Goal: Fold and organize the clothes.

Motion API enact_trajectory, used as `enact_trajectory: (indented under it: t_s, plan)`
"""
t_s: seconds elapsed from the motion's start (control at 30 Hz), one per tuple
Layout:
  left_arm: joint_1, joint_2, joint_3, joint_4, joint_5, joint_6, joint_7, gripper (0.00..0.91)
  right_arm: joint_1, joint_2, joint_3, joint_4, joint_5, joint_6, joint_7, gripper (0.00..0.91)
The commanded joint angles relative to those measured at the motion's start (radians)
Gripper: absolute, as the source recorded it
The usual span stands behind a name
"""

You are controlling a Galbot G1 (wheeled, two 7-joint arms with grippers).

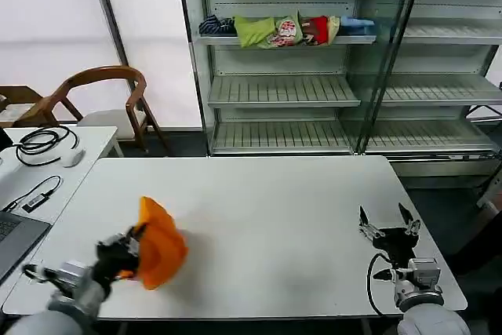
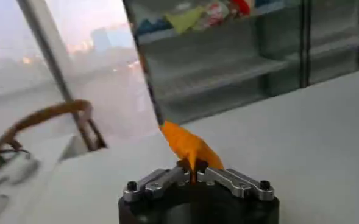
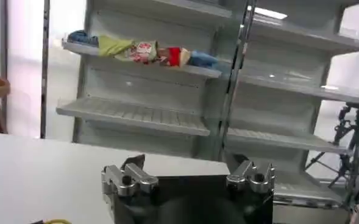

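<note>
My bright orange T-shirt [image 1: 159, 242] is bunched into a crumpled lump, pinched in my left gripper [image 1: 135, 249] at the white table's [image 1: 267, 225] near-left area.

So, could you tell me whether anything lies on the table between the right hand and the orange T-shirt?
Nothing visible does. The bare white table runs clear from the open right hand to the bright orange soft fabric T-shirt, bunched in the left hand.

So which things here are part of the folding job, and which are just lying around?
Part of the job:
orange T-shirt, bunched in the left gripper
right gripper, open over the table

Lying about:
garment pile on shelf
wooden chair
cables
laptop
</note>
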Motion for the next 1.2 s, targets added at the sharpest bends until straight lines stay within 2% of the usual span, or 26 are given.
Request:
enact_trajectory:
  t_s: [0.03, 0.27, 0.5, 0.7, 0.9, 0.93, 0.97, 1.0, 1.2]
  plan:
    - [-0.221, -0.201, 0.511, -0.032, -0.028, -0.012, -0.182, 0.02, -0.005, 0.0, 0.008, 0.011, -0.009, -0.009, 0.005, 0.907]
    - [-0.338, -0.251, 0.518, 0.005, -0.135, 0.028, -0.254, 0.02, -0.001, -0.001, 0.015, 0.021, -0.012, -0.021, 0.01, 0.907]
    - [-0.443, -0.338, 0.486, 0.113, -0.241, 0.023, -0.479, 0.02, -0.004, -0.004, 0.028, 0.031, -0.012, -0.028, 0.012, 0.907]
    - [-0.471, -0.395, 0.517, 0.174, -0.255, -0.014, -0.579, 0.02, -0.002, -0.011, 0.035, 0.033, -0.011, -0.033, 0.013, 0.907]
    - [-0.419, -0.406, 0.578, 0.112, -0.252, -0.014, -0.555, 0.02, -0.003, -0.016, 0.041, 0.039, -0.009, -0.037, 0.013, 0.907]
    - [-0.403, -0.409, 0.6, 0.101, -0.248, -0.011, -0.534, 0.262, -0.006, -0.016, 0.044, 0.04, -0.009, -0.037, 0.012, 0.907]
    - [-0.395, -0.412, 0.61, 0.099, -0.242, -0.01, -0.524, 0.725, -0.007, -0.016, 0.045, 0.04, -0.008, -0.037, 0.012, 0.907]
    - [-0.366, -0.423, 0.656, 0.089, -0.233, -0.014, -0.483, 0.907, -0.008, -0.017, 0.051, 0.04, -0.006, -0.037, 0.012, 0.907]
    - [-0.365, -0.506, 0.76, 0.145, -0.212, -0.094, -0.401, 0.907, -0.016, -0.03, 0.077, 0.051, 0.004, -0.037, 0.011, 0.907]
